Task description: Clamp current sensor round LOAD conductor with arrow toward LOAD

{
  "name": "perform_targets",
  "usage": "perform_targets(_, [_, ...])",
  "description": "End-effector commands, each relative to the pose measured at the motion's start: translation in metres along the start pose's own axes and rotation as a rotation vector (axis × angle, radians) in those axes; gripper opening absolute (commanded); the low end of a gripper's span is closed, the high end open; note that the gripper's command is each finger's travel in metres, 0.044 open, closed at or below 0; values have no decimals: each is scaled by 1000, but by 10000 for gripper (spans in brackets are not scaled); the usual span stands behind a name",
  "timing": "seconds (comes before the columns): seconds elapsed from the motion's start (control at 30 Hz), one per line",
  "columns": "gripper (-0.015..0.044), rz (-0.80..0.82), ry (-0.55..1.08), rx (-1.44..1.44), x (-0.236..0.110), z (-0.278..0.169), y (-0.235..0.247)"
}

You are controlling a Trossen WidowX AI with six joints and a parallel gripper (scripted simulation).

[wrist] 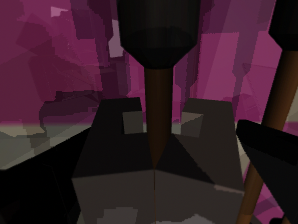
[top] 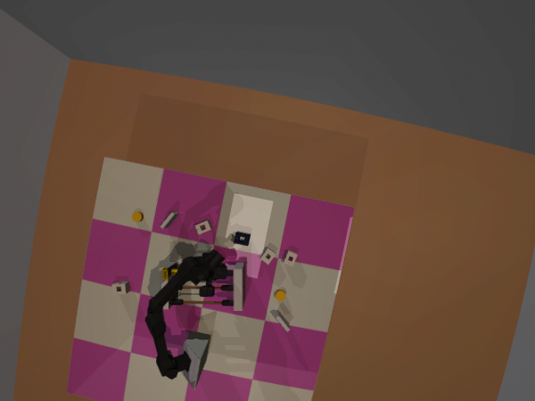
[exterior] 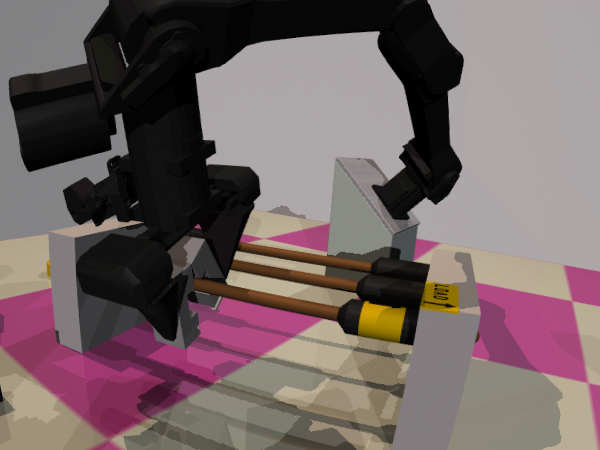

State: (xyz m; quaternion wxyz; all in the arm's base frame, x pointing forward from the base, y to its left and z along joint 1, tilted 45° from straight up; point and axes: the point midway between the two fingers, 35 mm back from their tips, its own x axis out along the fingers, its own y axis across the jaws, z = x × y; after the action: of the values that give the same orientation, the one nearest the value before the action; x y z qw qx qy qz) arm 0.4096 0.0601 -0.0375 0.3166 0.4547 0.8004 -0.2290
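Three copper conductors run between two grey end blocks [exterior: 440, 360] [top: 238, 287]. The front conductor [exterior: 270, 299] [wrist: 159, 115] has a yellow sleeve [exterior: 380, 320] and a yellow LOAD tag [exterior: 440, 295] [top: 166, 273]. The grey split-core sensor [exterior: 186, 327] [wrist: 155, 195] sits round this conductor near the far end block [exterior: 62, 280], away from the tag. I cannot see its arrow. My gripper [exterior: 200, 270] [wrist: 169, 128] [top: 218, 267] is open, with one finger on each side of the sensor and not pressing on it.
The arm's grey wedge mount [exterior: 365, 205] [top: 196, 356] stands behind the conductors. Small grey blocks, two orange pegs [top: 137, 216] [top: 280, 295] and a dark box [top: 242, 235] by a white pad [top: 251, 211] lie round the checkered mat [top: 120, 187].
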Motion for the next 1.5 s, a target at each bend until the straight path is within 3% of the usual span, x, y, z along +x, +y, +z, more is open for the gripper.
perform_targets(0.0, [440,-28,-2,22,-1,2,-8])
perform_targets(1.07, [440,-28,-2,22,-1,2,-8])
perform_targets(1.47, [358,0,0,0,0,0,0])
